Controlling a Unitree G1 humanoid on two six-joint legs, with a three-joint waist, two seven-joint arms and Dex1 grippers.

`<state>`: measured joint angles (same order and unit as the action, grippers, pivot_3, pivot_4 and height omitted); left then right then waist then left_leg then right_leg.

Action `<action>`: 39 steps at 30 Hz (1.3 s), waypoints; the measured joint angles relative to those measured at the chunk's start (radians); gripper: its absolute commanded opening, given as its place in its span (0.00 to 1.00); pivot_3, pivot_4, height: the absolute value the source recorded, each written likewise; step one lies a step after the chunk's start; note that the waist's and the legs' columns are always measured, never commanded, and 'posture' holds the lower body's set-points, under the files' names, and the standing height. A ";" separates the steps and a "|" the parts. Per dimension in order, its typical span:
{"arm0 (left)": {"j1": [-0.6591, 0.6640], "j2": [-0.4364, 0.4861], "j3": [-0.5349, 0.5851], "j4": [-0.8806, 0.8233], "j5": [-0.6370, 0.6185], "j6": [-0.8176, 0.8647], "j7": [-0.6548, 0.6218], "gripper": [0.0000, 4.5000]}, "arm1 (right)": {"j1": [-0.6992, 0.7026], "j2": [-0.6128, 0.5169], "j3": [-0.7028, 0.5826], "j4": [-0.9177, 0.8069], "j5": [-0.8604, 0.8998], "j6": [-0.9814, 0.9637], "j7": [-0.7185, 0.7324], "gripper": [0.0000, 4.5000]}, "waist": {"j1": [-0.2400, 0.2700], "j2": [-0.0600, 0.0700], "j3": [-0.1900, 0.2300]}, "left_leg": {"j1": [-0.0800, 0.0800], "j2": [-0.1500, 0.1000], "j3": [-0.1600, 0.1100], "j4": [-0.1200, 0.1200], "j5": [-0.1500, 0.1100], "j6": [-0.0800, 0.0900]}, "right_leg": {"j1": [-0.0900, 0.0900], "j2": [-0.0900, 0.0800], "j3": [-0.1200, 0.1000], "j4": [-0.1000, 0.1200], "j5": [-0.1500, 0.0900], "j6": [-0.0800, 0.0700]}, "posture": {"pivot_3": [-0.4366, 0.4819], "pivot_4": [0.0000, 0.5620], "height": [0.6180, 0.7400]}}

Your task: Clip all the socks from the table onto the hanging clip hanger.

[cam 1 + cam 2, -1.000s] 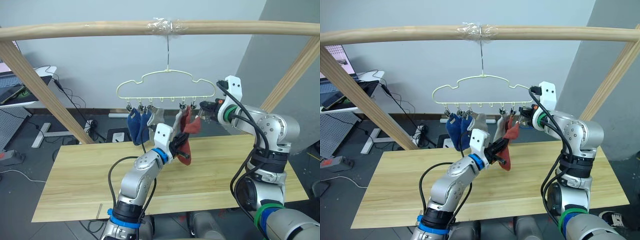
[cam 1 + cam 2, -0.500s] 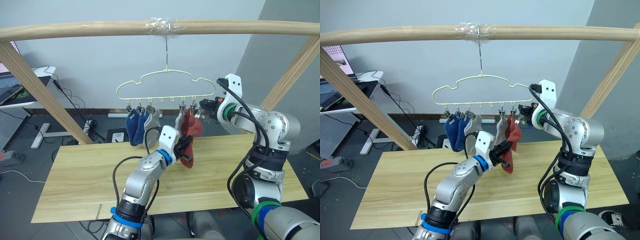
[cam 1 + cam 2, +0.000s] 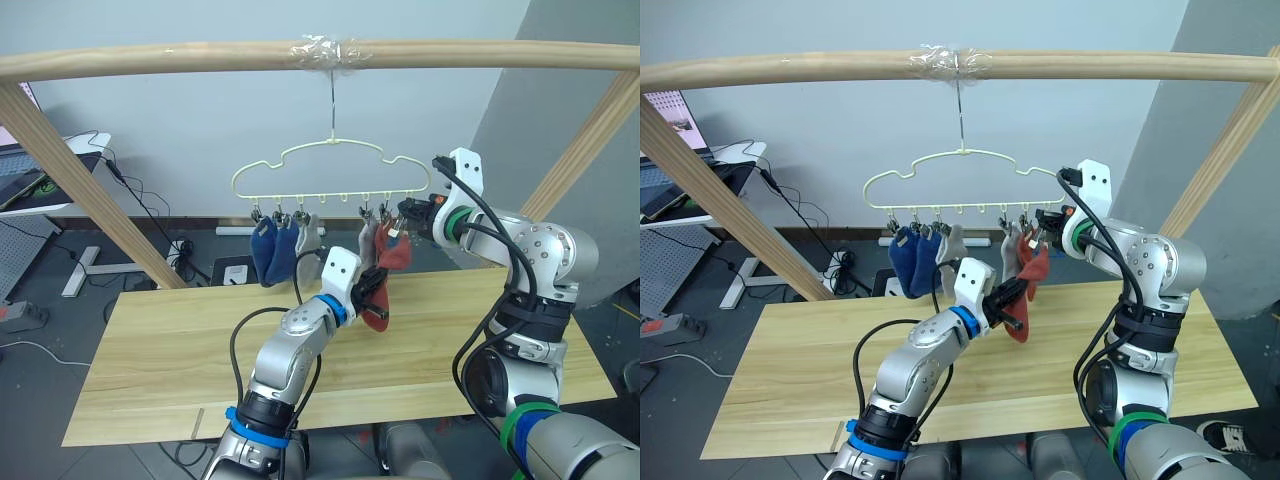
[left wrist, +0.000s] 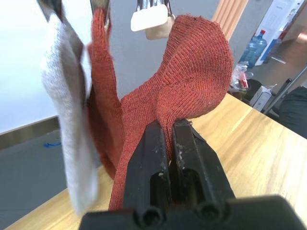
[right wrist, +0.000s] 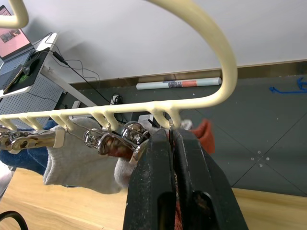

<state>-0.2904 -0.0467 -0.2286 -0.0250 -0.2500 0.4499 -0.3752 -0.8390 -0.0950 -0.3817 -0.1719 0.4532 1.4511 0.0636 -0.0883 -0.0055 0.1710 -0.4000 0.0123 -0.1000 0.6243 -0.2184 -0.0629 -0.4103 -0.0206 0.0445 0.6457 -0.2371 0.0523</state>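
Between the left pincer's [image 4: 169,143] closed fingers sits a rust-red sock [image 4: 187,91].

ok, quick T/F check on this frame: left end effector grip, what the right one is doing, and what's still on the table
1. The left end effector is shut on a rust-red sock. True.
2. The right end effector is pinching a blue sock. False: its fingers are closed at the clip hanger, on the last clip at that end of the row; the two blue socks hang at the far end.
3. Socks still lie on the table. False: none shows on the tabletop; the rest hang from clips.
4. The clip hanger hooks onto the wooden bar overhead. True.
5. A grey sock hangs beside the red ones. True.
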 measured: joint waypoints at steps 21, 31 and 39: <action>-0.037 -0.033 0.039 0.037 -0.019 -0.004 0.033 0.01 | 0.001 0.003 0.001 -0.010 0.001 0.008 0.000 0.00 | -0.001 0.000 0.000 | 0.000 0.000 0.000 0.000 0.000 0.000 | 0.000 0.000 0.000 0.000 0.000 0.000 | 0.34 0.24 1.00; -0.037 -0.032 0.035 0.025 -0.027 0.001 0.007 0.00 | 0.010 -0.003 0.001 -0.015 0.002 -0.001 0.015 0.74 | -0.001 0.000 0.000 | 0.000 0.000 0.000 0.000 0.000 0.000 | 0.000 0.000 0.000 0.000 0.000 0.000 | 0.35 0.24 1.00; -0.044 -0.034 0.017 -0.002 -0.088 0.056 -0.066 0.24 | 0.032 -0.021 -0.031 -0.103 0.043 -0.120 0.060 0.91 | -0.003 0.000 0.000 | 0.000 0.000 0.000 0.000 0.000 0.000 | 0.000 0.000 0.000 -0.001 0.000 0.000 | 0.33 0.25 1.00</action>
<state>-0.3339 -0.0807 -0.2115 -0.0274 -0.3382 0.5058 -0.4411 -0.8068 -0.1156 -0.4123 -0.2745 0.4966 1.3311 0.1233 -0.0916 -0.0055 0.1710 -0.4004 0.0123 -0.0999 0.6238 -0.2184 -0.0629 -0.4108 -0.0204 0.0445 0.6451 -0.2372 0.0525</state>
